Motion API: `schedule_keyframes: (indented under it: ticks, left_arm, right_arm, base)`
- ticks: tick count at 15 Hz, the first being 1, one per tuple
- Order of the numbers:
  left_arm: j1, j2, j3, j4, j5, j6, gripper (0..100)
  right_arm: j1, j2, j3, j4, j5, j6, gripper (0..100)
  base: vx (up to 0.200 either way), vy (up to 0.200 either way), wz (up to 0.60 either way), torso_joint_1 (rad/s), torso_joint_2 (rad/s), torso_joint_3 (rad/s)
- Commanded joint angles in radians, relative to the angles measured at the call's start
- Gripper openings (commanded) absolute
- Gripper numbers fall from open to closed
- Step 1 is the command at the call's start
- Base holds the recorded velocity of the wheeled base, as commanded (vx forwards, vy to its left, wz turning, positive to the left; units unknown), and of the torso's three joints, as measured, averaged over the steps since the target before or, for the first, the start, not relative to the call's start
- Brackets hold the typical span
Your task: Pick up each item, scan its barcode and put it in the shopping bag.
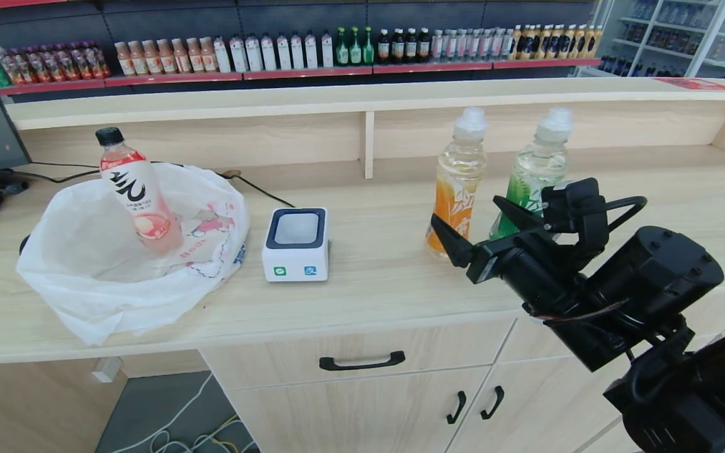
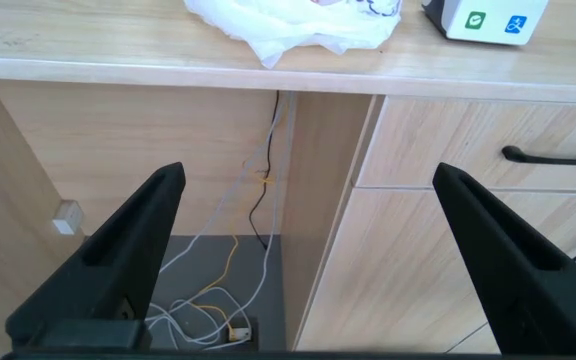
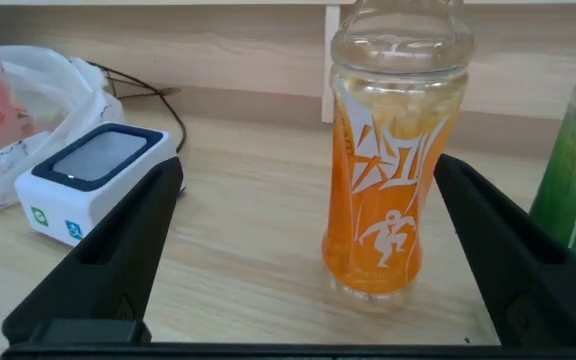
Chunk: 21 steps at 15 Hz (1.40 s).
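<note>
Counter [image 1: 375,283] holds two bottles [image 1: 458,182], one bagged bottle [image 1: 139,189]

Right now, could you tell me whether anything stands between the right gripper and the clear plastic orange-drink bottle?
Nothing visible does. The open right gripper faces the orange-drink bottle across bare counter; the green plastic bottle stands beside it, not between.

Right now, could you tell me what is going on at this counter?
A pink bottle already stands in the shopping bag on the counter, to the left of the scanner. The right gripper, open, faces the orange bottle, which stands beside the green bottle. The left gripper hangs open in front of the counter.
</note>
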<state>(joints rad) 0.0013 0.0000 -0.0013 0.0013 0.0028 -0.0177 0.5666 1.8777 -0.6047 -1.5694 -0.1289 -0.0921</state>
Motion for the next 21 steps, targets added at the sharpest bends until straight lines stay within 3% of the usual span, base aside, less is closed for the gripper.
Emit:
schedule_keyframes:
  ticks: [1,3,6,16,21]
  left_arm:
    - [0.000,0.000,0.000,0.000,0.000,0.002,100]
    - [0.000,0.000,0.001,0.000,0.000,0.001,100]
    - [0.000,0.000,0.000,0.000,0.000,-0.001,100]
    - [0.000,0.000,0.001,0.000,0.000,-0.002,100]
    - [0.000,0.000,0.001,0.000,0.000,-0.002,100]
  right_arm:
    - [-0.017,0.009,-0.064,0.026,-0.008,-0.005,100]
    - [-0.017,0.003,-0.153,0.169,-0.074,-0.003,100]
    - [-0.019,0.032,-0.270,0.272,-0.106,0.002,100]
    - [-0.019,0.094,-0.274,0.275,-0.159,0.058,100]
    - [-0.022,0.182,-0.377,0.275,-0.187,0.055,100]
  base:
    - [0.000,0.000,0.00,0.000,0.00,0.000]
    - [0.000,0.000,0.00,0.000,0.00,0.000]
    - [0.000,0.000,0.00,0.000,0.00,0.000]
    - [0.000,0.000,0.00,0.000,0.00,0.000]
    - [0.000,0.000,0.00,0.000,0.00,0.000]
